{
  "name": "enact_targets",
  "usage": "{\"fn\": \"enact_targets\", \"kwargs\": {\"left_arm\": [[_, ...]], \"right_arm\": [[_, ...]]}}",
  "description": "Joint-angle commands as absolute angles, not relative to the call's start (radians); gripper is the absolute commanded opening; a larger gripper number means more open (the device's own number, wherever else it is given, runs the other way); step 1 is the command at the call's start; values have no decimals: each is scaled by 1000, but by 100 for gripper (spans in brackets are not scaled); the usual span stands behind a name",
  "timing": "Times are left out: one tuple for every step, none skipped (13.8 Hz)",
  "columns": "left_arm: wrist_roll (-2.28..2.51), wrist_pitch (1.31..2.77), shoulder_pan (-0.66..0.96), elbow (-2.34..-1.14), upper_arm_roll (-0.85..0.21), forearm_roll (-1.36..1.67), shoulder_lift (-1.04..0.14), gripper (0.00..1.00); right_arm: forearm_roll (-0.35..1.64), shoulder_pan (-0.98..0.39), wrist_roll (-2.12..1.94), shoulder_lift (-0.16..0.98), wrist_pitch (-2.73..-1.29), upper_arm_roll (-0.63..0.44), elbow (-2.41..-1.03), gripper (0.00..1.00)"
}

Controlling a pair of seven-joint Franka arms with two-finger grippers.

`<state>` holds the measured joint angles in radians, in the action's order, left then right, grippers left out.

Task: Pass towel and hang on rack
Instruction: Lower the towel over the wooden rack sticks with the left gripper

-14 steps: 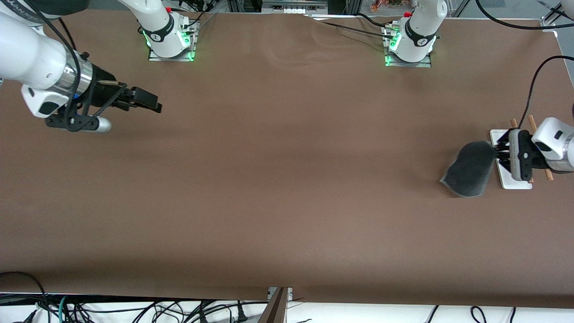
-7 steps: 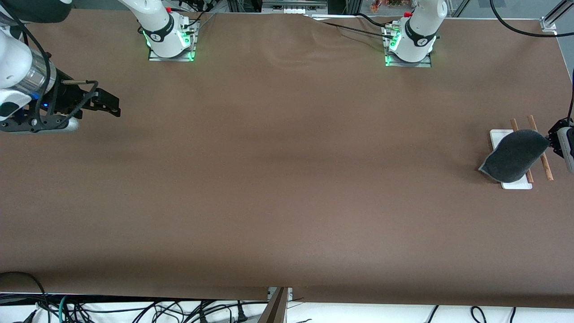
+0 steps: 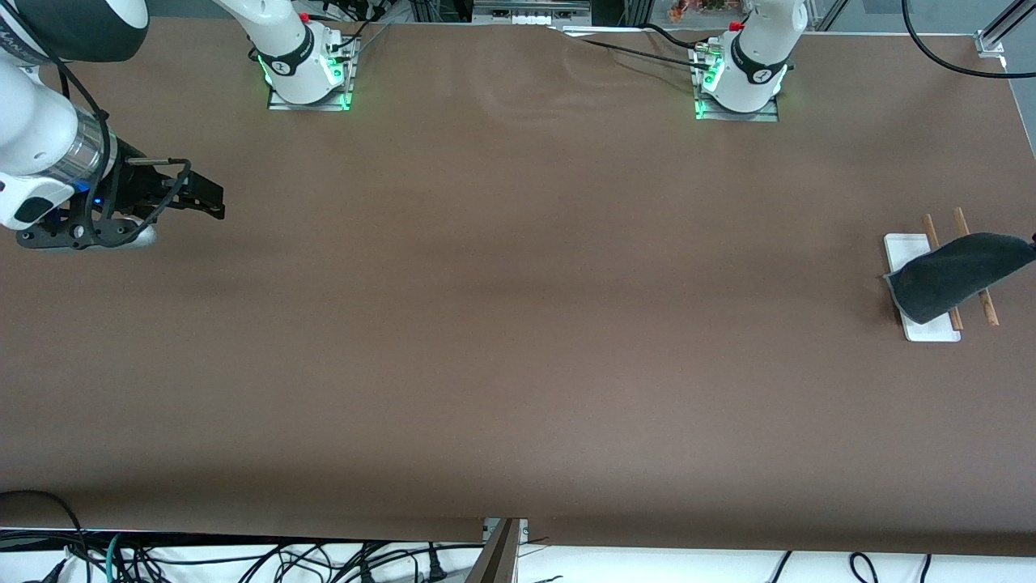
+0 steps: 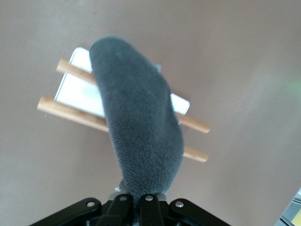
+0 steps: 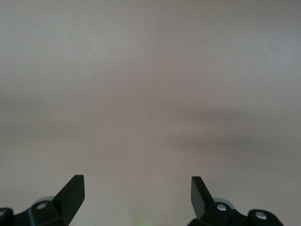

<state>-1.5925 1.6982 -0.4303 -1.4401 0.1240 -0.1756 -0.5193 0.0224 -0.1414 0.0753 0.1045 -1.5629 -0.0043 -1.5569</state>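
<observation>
The dark grey fuzzy towel [image 3: 955,275] hangs over the rack at the left arm's end of the table. It crosses both brown rods [image 3: 963,223] and part of the white base [image 3: 906,247]. My left gripper [image 4: 138,200] is shut on one end of the towel [image 4: 136,122], above the rack's rods [image 4: 66,108] and base [image 4: 80,92]. The front view's edge cuts that gripper off. I cannot tell whether the towel touches the rods. My right gripper [image 3: 206,198] waits over the bare table at the right arm's end. It is open [image 5: 138,193] with nothing between its fingers.
A brown cloth covers the table [image 3: 518,324]. The two arm bases [image 3: 307,69] [image 3: 740,77] stand along its edge farthest from the front camera. Cables [image 3: 243,559] lie below the table's near edge.
My left gripper has carried the towel from beside the rack to over it and has left the front view. The right arm drew back toward its own end of the table.
</observation>
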Motion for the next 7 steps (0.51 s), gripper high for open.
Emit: {"fn": "enact_targets", "kwargs": {"left_arm": [[-1595, 1750, -474, -1408, 118, -201, -583, 0], [-1595, 1778, -483, -1408, 118, -201, -600, 0], [-1595, 1799, -494, -1408, 118, -201, -610, 0], [-1598, 1819, -508, -1408, 118, -199, -626, 0], [-1606, 1838, -517, -1408, 117, -195, -636, 0], [-1609, 1850, -517, -1408, 117, -192, -644, 0], [-1609, 1853, -520, -1408, 117, -192, -647, 0]], "right_arm": [[8, -137, 63, 75, -1575, 3, -1583, 100], [8, -137, 63, 80, -1578, 3, -1580, 100], [8, -137, 66, 83, -1582, 3, -1578, 100], [8, -137, 67, 83, -1586, 3, -1578, 100], [8, -137, 71, 83, -1592, 3, -1577, 100], [12, -138, 78, 83, -1582, 3, -1569, 100], [9, -140, 72, 84, -1582, 5, -1551, 100]]}}
